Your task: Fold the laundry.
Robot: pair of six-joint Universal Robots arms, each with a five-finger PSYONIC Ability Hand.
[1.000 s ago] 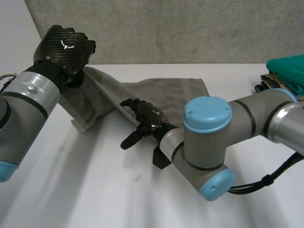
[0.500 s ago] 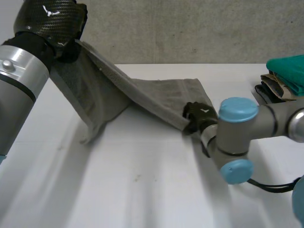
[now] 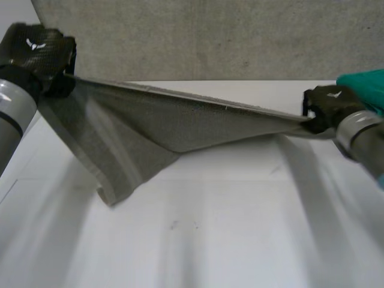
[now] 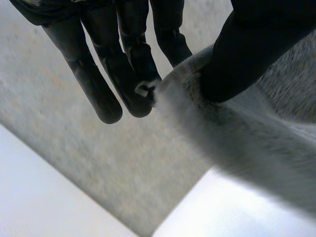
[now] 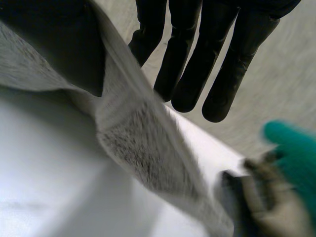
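Head view: left hand [image 3: 37, 53] and right hand [image 3: 329, 103] have drawn apart, so the towel [image 3: 180, 126] now stretches taut between them above the worktop [image 3: 240, 228]. Left wrist view: thumb pinches one end against the fingers. Right wrist view: thumb pinches the other end; likely spread ready for folding.

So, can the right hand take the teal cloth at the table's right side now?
Probably not yet. The right hand is right beside the teal cloth, nothing between them, but it is pinching one end of the stretched grey towel; the left hand holds the other end.
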